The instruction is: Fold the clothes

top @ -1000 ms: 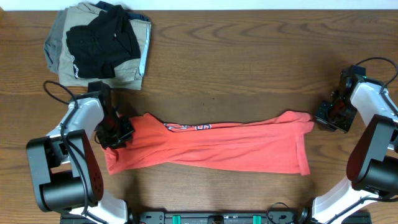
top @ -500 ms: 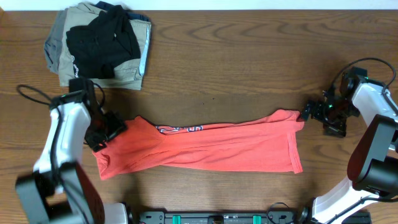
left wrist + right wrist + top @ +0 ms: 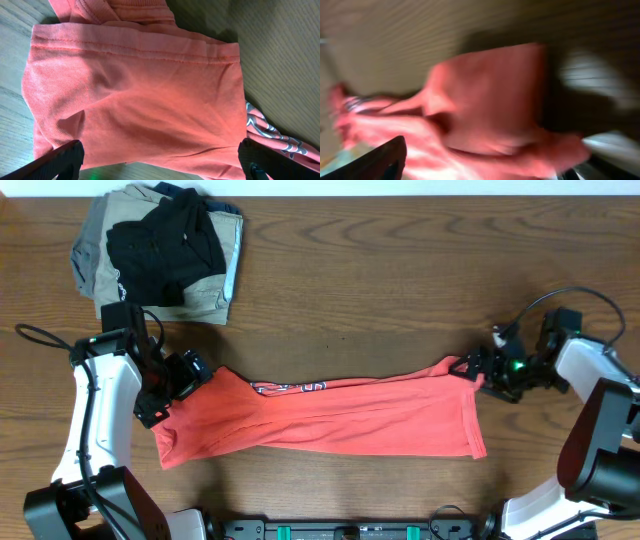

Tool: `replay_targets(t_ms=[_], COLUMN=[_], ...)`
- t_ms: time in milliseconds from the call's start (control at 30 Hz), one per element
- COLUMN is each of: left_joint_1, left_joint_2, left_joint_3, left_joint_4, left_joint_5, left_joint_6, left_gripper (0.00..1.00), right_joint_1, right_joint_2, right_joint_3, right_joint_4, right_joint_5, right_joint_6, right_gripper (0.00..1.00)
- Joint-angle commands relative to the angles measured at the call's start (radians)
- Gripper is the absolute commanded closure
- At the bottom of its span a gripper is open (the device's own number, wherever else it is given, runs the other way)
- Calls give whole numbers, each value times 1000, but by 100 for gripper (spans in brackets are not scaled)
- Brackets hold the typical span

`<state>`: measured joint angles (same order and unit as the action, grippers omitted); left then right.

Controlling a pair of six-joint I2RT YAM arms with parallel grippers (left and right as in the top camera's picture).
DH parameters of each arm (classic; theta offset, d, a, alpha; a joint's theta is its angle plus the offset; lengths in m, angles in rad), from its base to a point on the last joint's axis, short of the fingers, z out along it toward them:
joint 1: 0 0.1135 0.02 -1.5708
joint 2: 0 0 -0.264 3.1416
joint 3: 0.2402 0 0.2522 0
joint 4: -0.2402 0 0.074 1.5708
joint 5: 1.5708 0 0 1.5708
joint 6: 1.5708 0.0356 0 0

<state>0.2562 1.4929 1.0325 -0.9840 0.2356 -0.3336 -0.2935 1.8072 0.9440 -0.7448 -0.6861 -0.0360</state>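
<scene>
The clothes, a red-orange T-shirt (image 3: 330,420), lie as a long flat band across the table's front middle, with white lettering (image 3: 295,387) showing at the upper fold. My left gripper (image 3: 190,377) stands at its upper left corner. In the left wrist view the shirt (image 3: 140,90) fills the frame, and the left gripper (image 3: 162,165) is open wide, the cloth lying loose between its fingers. My right gripper (image 3: 474,370) is at the upper right corner. The right wrist view is blurred; there the right gripper (image 3: 482,170) stands open over the shirt (image 3: 485,100).
A pile of khaki and grey folded garments (image 3: 100,275) with a black garment (image 3: 165,235) on top sits at the back left. Cables loop beside both arms. The arm bases stand at the front corners.
Both grippers have opened, and the left one has let go of the shirt. The shirt has slid a little to the left. The right gripper has moved left onto the shirt's right end.
</scene>
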Motion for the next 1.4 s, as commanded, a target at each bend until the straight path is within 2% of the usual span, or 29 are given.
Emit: replay_targets(t_ms=[0, 100, 167, 233, 267, 367, 400, 567, 833, 967, 1167, 1367], left_joint_1=[0, 0, 0, 0, 0, 0, 0, 0, 0, 0, 0, 0], left_joint_2=[3, 3, 3, 3, 3, 3, 3, 3, 3, 3, 3, 3], left_joint_3=[-8, -8, -8, -8, -8, -8, -8, -8, -8, -8, -15, -40], left_joint_4=[-2, -2, -2, -2, -2, -2, -2, -3, -2, -2, 0, 18], left_joint_5=[8, 8, 8, 8, 8, 8, 8, 8, 8, 8, 8, 8], left_joint_6=[0, 0, 0, 0, 0, 0, 0, 3, 4, 3, 3, 3], left_gripper=[0, 0, 0, 0, 0, 0, 0, 0, 0, 0, 0, 0], right_joint_1=[56, 95, 126, 153, 159, 166, 163, 128, -8, -79, -124, -69], right_joint_2=[65, 65, 65, 65, 65, 65, 64, 64, 48, 26, -41, -105], right_joint_3=[-82, -89, -89, -89, -89, -87, -85, -36, 211, 350, 489, 495], right_joint_4=[5, 7, 21, 39, 45, 66, 67, 17, -267, -391, -517, -558], right_joint_5=[-37, -37, -37, -36, -36, -36, -36, 26, 282, 437, 450, 455], right_joint_6=[-18, -17, -1, 32, 46, 94, 100, 103, 103, 156, 154, 140], right_gripper=[14, 19, 31, 53, 60, 95, 99, 99, 99, 99, 99, 99])
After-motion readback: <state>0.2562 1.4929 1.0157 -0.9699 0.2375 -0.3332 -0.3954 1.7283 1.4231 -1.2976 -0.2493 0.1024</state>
